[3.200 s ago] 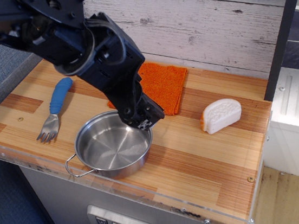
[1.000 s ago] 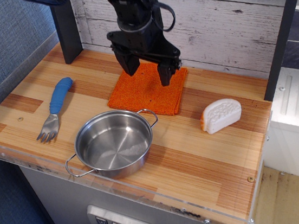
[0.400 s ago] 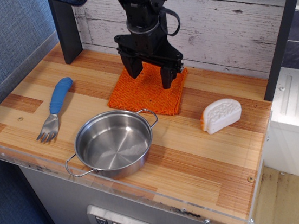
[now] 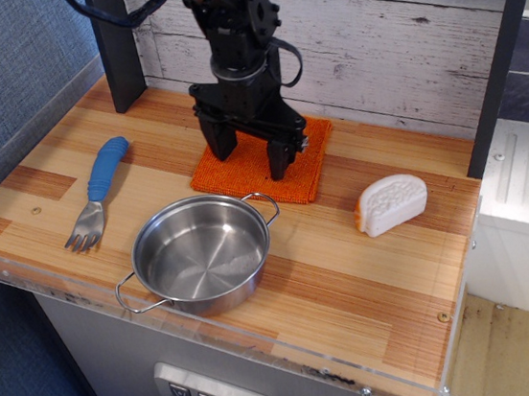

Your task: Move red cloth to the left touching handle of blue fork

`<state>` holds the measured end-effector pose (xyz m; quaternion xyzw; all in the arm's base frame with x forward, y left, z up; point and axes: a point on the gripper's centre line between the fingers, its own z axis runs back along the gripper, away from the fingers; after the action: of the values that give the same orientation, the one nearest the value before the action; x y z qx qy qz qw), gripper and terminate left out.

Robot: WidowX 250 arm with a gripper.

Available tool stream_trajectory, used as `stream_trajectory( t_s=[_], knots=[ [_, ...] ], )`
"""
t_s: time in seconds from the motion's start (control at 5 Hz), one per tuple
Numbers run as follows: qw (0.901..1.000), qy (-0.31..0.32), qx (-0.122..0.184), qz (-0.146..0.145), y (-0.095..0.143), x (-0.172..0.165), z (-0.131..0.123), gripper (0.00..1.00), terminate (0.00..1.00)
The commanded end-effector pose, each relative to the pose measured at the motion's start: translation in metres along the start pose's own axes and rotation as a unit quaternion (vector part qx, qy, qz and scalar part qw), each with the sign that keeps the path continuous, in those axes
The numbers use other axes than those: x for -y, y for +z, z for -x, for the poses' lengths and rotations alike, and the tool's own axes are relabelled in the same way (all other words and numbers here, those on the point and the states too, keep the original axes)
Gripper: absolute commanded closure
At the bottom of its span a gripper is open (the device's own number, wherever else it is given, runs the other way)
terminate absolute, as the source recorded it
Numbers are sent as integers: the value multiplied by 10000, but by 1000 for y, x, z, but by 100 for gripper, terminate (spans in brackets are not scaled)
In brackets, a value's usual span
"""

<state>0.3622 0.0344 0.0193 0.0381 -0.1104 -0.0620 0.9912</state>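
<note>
We see the jaws spread wide with nothing between them, the gripper pointing down over the red cloth, its two fingertips at or just above the fabric. The cloth lies flat near the back wall, just behind the steel pan. The blue fork rests well apart to the left, and a white wedge sits to the right.

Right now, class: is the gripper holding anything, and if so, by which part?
Nothing is held. The gripper is open, its fingers spread over the red cloth, which lies flat on the table.
</note>
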Motion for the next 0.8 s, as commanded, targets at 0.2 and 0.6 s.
stream_trajectory(
  t_s=[0.2,0.6],
  knots=[
    [9997,167,-24,-176,7,-35,11,0,0],
    [9986,313,-42,-413,10,-70,10,0,0]
  ],
)
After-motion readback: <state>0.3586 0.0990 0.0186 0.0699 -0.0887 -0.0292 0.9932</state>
